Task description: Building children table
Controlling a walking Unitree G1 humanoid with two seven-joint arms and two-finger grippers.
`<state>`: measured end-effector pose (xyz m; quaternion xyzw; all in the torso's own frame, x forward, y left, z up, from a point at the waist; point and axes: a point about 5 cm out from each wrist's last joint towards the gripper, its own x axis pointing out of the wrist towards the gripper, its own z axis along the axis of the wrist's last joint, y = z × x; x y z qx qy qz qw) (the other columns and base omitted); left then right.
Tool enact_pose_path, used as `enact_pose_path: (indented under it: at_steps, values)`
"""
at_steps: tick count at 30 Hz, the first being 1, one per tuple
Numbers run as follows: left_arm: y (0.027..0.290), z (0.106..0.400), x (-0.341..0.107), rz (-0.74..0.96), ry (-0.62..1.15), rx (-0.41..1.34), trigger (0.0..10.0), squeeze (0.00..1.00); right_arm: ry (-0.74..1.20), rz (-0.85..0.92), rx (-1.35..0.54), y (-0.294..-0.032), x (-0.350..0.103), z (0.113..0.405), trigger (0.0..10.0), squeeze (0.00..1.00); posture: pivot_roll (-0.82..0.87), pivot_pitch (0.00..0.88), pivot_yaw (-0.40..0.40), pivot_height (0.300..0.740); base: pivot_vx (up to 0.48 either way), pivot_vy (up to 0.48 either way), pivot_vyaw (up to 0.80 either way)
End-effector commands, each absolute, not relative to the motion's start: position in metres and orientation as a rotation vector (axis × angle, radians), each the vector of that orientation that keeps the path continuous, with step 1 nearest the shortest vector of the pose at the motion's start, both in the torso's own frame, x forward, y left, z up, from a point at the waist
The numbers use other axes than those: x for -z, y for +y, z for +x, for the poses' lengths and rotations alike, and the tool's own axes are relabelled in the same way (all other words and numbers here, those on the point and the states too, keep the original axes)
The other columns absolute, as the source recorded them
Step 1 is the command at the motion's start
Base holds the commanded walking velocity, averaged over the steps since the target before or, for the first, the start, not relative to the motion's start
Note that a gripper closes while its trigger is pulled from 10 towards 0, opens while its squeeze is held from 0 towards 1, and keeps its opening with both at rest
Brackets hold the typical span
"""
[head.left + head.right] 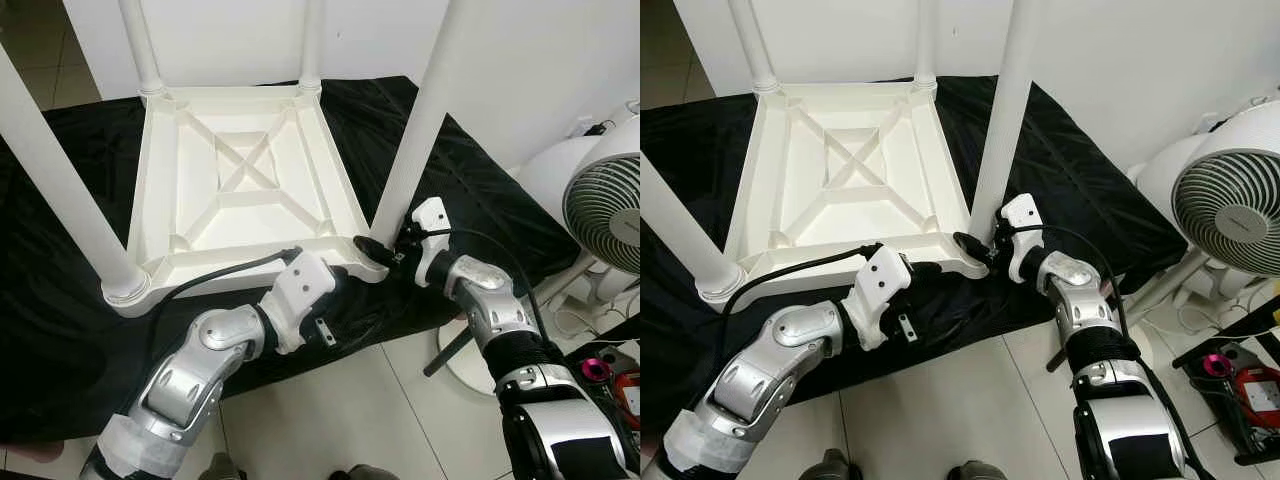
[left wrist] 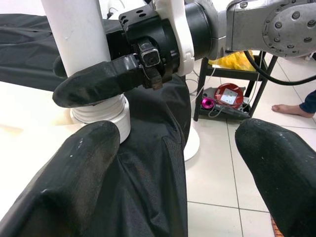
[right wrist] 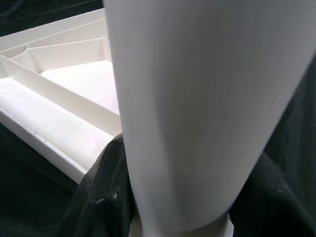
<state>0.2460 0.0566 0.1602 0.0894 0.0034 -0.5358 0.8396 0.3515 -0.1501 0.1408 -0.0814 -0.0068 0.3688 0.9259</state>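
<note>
Right wrist view shows your right gripper [image 1: 375,250] clamped around the near-right table leg [image 1: 420,120] at its base. Your left gripper [image 2: 177,163] hangs wide open beside that corner of the upturned tabletop [image 1: 250,180] on the black cloth [image 1: 60,300].

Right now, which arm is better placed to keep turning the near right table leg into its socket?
The right. Its tool already wraps the leg at its base, while the left tool waits open beside the table.

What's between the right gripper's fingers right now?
The near-right table leg, just above its socket. The right gripper closes round it in the right wrist view.
</note>
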Motion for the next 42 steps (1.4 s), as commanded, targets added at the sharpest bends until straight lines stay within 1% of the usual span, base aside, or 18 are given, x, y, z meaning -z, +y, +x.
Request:
enact_pose_path:
  at_steps: [1,3,10,11,14,17,18,19,24,25,27,28,33,36,37,38,40,42]
  values:
    - [0.055,0.245,-0.161,0.198,0.006,1.127,10.0,0.00,0.007,-0.222,-0.652,-0.150,-0.132,0.351,10.0,0.00,-0.06,0.051,-0.051,0.740,0.000,0.000,0.00]
    - [0.055,0.245,-0.161,0.198,0.005,1.128,10.0,0.00,0.013,-0.195,-0.545,-0.146,-0.128,0.351,10.0,0.00,-0.06,0.051,-0.049,0.740,0.000,0.000,0.00]
    - [0.052,0.244,-0.162,0.195,0.006,1.143,10.0,0.00,0.024,-0.065,-0.345,-0.134,-0.124,0.347,10.0,0.00,-0.07,0.054,-0.042,0.740,0.000,0.000,0.00]
    - [0.052,0.244,-0.162,0.195,0.006,1.143,10.0,0.00,0.024,-0.065,-0.345,-0.134,-0.124,0.347,10.0,0.00,-0.07,0.054,-0.042,0.740,0.000,0.000,0.00]
    - [0.051,0.244,-0.162,0.194,0.007,1.153,10.0,0.00,0.027,0.009,-0.199,-0.123,-0.121,0.341,10.0,0.00,-0.08,0.056,-0.041,0.740,0.000,0.000,0.00]
    - [0.051,0.244,-0.162,0.194,0.006,1.154,10.0,0.00,0.027,0.026,-0.161,-0.115,-0.120,0.338,10.0,0.00,-0.08,0.055,-0.044,0.740,0.000,0.000,0.00]
    - [0.051,0.244,-0.162,0.194,0.006,1.155,10.0,0.00,0.020,0.042,-0.133,-0.102,-0.120,0.333,10.0,0.00,-0.07,0.055,-0.046,0.740,0.000,0.000,0.00]
    - [0.051,0.244,-0.162,0.193,0.005,1.155,10.0,0.00,0.019,0.059,-0.128,-0.098,-0.120,0.332,10.0,0.00,-0.07,0.055,-0.046,0.740,0.000,0.000,0.00]
    - [0.049,0.242,-0.162,0.189,0.005,1.160,10.0,0.00,0.022,0.085,-0.105,-0.095,-0.124,0.333,10.0,0.00,-0.07,0.052,-0.046,0.740,0.000,0.000,0.00]
    - [0.049,0.242,-0.162,0.188,0.006,1.161,10.0,0.00,0.021,0.089,-0.104,-0.096,-0.125,0.333,10.0,0.13,-0.07,0.051,-0.046,0.740,0.000,0.000,0.00]
    - [0.049,0.241,-0.161,0.188,0.006,1.162,10.0,0.00,0.023,0.091,-0.100,-0.096,-0.126,0.332,10.0,0.13,-0.07,0.051,-0.046,0.740,0.000,0.000,0.00]
    - [0.049,0.241,-0.161,0.188,0.007,1.163,10.0,0.00,0.022,0.105,-0.111,-0.096,-0.127,0.331,10.0,1.00,-0.07,0.049,-0.047,0.740,0.000,0.000,0.00]
    - [0.049,0.242,-0.161,0.191,0.008,1.163,10.0,0.00,0.003,0.120,-0.125,-0.096,-0.132,0.328,10.0,1.00,-0.07,0.049,-0.047,0.740,0.000,0.000,0.00]
    - [0.050,0.242,-0.162,0.192,0.008,1.163,10.0,0.00,-0.017,0.098,-0.203,-0.102,-0.136,0.328,10.0,1.00,-0.06,0.046,-0.050,0.740,0.000,0.000,0.00]
    - [0.050,0.241,-0.162,0.192,0.008,1.162,10.0,0.00,-0.021,0.069,-0.267,-0.109,-0.136,0.328,10.0,0.00,-0.06,0.045,-0.051,0.740,0.000,0.000,0.00]
    - [0.050,0.241,-0.162,0.192,0.008,1.162,10.0,0.00,-0.021,0.069,-0.267,-0.109,-0.136,0.328,10.0,0.00,-0.06,0.045,-0.051,0.740,0.000,0.000,0.00]
    - [0.051,0.242,-0.162,0.192,0.008,1.158,10.0,0.00,-0.012,-0.003,-0.384,-0.122,-0.134,0.327,10.0,0.00,-0.06,0.041,-0.053,0.740,0.000,0.000,0.00]
    - [0.051,0.242,-0.162,0.192,0.008,1.157,10.0,0.00,-0.009,-0.026,-0.412,-0.125,-0.134,0.327,10.0,0.00,-0.06,0.041,-0.053,0.740,0.000,0.000,0.00]
